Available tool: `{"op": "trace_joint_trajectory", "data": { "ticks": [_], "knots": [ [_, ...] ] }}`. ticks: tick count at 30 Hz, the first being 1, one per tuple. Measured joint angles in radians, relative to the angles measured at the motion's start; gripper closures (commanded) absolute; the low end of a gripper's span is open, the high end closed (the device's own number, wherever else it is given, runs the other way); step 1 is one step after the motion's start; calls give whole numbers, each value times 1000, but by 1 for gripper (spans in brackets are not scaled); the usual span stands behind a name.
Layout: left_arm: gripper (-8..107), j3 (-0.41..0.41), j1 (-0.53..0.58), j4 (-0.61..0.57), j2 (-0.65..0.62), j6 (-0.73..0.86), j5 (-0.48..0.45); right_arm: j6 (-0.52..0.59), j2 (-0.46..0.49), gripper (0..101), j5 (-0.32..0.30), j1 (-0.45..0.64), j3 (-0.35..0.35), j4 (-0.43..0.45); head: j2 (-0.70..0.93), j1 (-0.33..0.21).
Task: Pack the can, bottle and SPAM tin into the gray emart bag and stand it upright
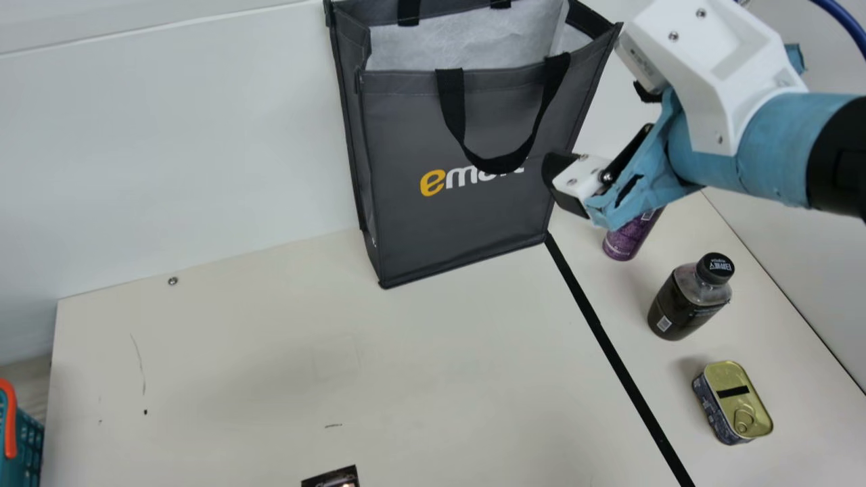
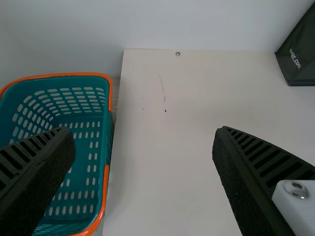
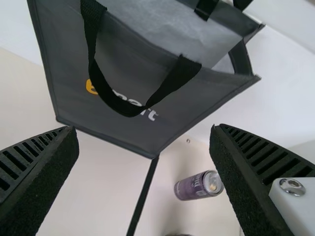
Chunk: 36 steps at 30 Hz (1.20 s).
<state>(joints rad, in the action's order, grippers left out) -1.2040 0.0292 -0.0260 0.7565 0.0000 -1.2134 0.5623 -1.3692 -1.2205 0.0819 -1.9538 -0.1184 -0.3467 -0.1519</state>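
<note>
Up in the main view, the gray emart bag (image 1: 419, 237) runs off the top edge, a strap (image 1: 497, 164) covering part of its lettering (image 1: 453, 178)! The purple can (image 1: 624, 242): upper end hidden behind the right arm (image 1: 751, 135). The basket (image 1: 28, 443), sliced by the left edge! And a dark item (image 1: 333, 479), bottom edge, too little to identify.

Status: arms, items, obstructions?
Left pincer and right pincer open, empty. Can, bottle, SPAM tin unpacked on table. Bag upright, mouth open; front handle hangs clear of it.
</note>
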Motion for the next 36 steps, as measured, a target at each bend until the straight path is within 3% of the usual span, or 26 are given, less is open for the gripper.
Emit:
{"op": "trace_joint_trajectory", "data": {
  "ticks": [15,36],
  "knots": [
    [9,0,0,0,0,0,0,220,-128,6,0,43,-144,-100,-2,0],
    [9,0,0,0,0,0,0,471,-266,6,2,74,-254,-262,-2,0]
  ]
}}
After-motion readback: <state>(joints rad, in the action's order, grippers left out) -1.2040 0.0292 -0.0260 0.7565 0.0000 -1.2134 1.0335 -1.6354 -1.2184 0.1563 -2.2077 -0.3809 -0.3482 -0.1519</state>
